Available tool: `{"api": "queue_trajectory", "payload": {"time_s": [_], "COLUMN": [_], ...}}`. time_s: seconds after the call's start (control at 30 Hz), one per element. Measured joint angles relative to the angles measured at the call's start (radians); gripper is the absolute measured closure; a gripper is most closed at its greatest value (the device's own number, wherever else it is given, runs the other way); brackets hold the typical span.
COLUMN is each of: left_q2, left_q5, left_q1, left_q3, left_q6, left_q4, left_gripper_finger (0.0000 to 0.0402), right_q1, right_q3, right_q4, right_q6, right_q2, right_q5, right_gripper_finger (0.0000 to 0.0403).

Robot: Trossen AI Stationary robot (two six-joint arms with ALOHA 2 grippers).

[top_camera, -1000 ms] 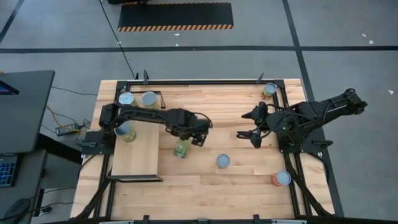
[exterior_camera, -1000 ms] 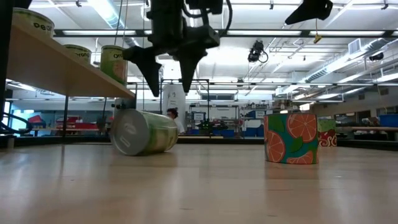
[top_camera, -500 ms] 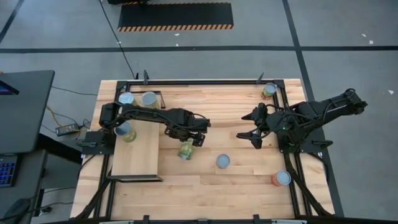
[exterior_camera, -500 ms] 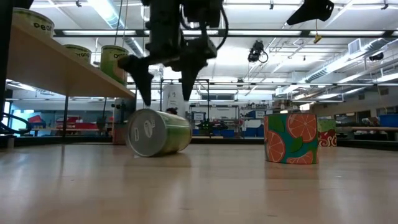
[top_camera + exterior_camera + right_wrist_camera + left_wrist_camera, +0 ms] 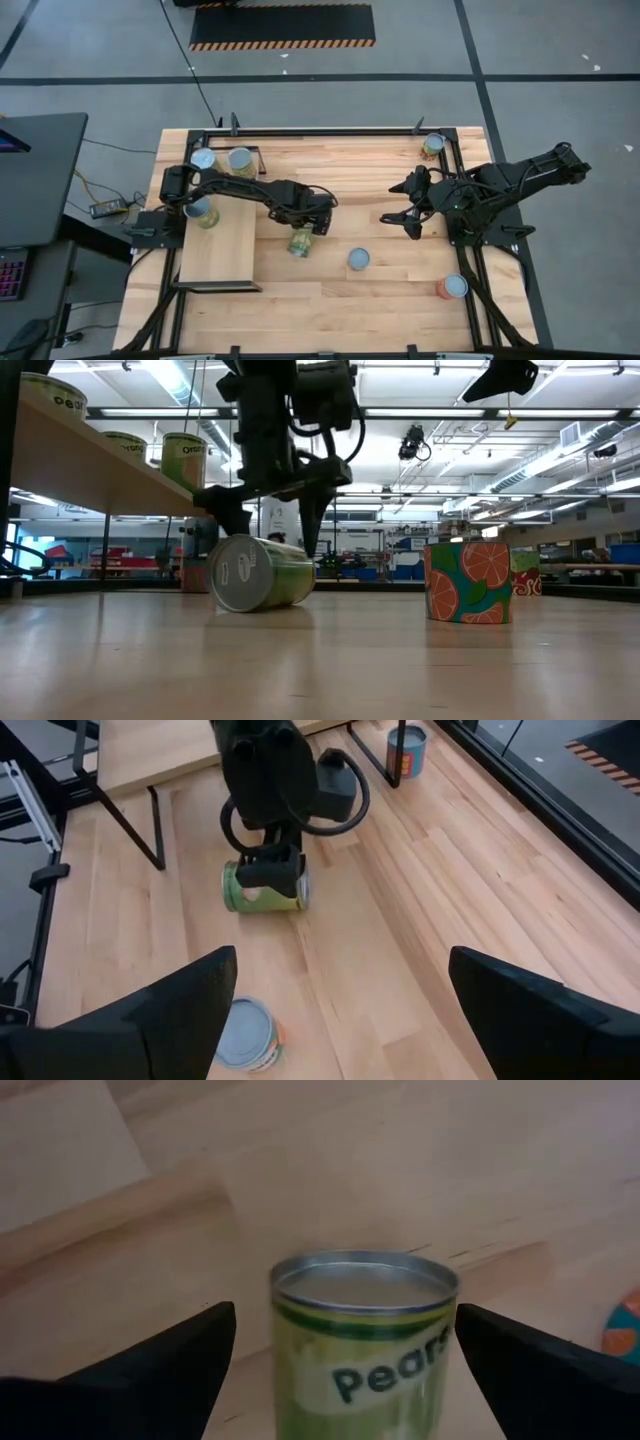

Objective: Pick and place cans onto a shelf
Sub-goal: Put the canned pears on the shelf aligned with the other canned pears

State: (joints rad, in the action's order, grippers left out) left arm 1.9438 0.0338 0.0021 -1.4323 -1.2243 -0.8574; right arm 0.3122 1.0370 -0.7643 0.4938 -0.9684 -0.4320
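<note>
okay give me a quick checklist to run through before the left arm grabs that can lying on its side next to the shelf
1. Left pincer open: ok, fingers spread wide.
2. Pincer straddles the pears can: ok, one finger on each side in the left wrist view.
3. Can upright: not ok, it lies on its side on the tabletop.
4. Fingers low enough to close on the can: cannot tell, tips sit near its top edge in the low view.
5. Free room on the shelf: ok, the near half is bare, three cans at the far end.
6. Right pincer out of the way: ok, open and apart from the can.
</note>
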Motion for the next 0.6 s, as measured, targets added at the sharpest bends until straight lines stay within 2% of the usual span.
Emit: {"api": "queue_trajectory", "payload": {"time_s": [0.23, 0.33, 0.5, 0.6], "left_q2": [0.000, 0.000, 0.004, 0.024], "left_q5": [0.038, 0.033, 0.073, 0.023], "left_q1": [-0.013, -0.013, -0.020, -0.022], "left_q3": [0.046, 0.050, 0.050, 0.051], "left_q6": [0.039, 0.033, 0.147, 0.166], "left_q4": [0.141, 0.129, 0.157, 0.180], "left_gripper_finger": [0.0017, 0.0017, 0.0026, 0.0034], "right_q1": [0.000, 0.000, 0.000, 0.000], "right_q3": [0.000, 0.000, 0.000, 0.000], "right_q4": [-0.001, -0.002, -0.002, -0.002], "right_q6": [0.000, 0.000, 0.000, 0.001], "right_q2": [0.000, 0.000, 0.000, 0.000], "right_q5": [0.000, 0.000, 0.000, 0.000], "right_gripper_finger": [0.0030, 0.0030, 0.0030, 0.0030]}}
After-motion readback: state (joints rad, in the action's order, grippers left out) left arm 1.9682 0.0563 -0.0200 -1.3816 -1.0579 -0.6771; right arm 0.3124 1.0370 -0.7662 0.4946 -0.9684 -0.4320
